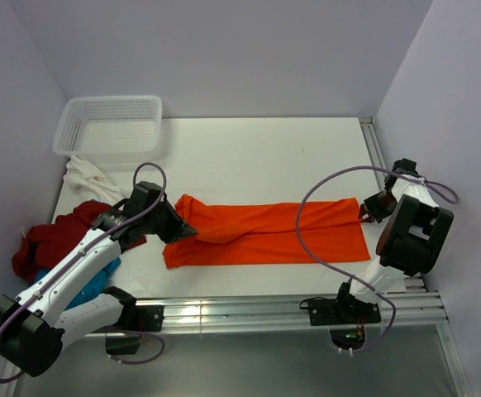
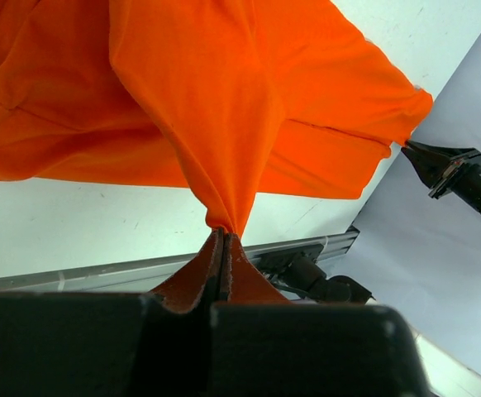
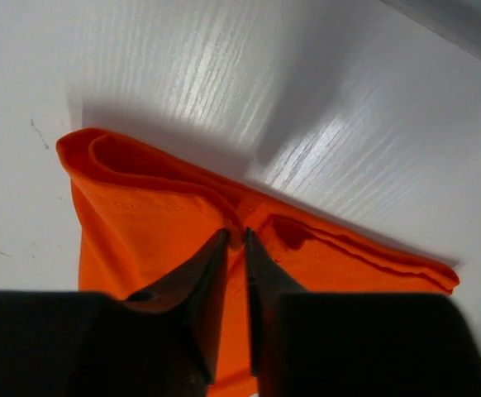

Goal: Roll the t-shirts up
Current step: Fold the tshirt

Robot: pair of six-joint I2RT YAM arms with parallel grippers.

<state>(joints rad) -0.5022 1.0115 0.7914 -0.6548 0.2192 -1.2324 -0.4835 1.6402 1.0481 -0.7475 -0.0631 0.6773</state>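
Left gripper (image 2: 224,234) pinches orange t-shirt (image 1: 265,232); right gripper (image 3: 235,236) is slightly open at its edge (wrist views only).

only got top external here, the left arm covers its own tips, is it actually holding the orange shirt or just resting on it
observer: Holding it. In the left wrist view the left gripper is shut on a pinch of the orange t-shirt, with the cloth drawn into a peak at the tips.
operator: and the right one, got the end of it?
observer: No. The right wrist view shows the right gripper slightly open at the shirt's edge, which is folded over in layers there.
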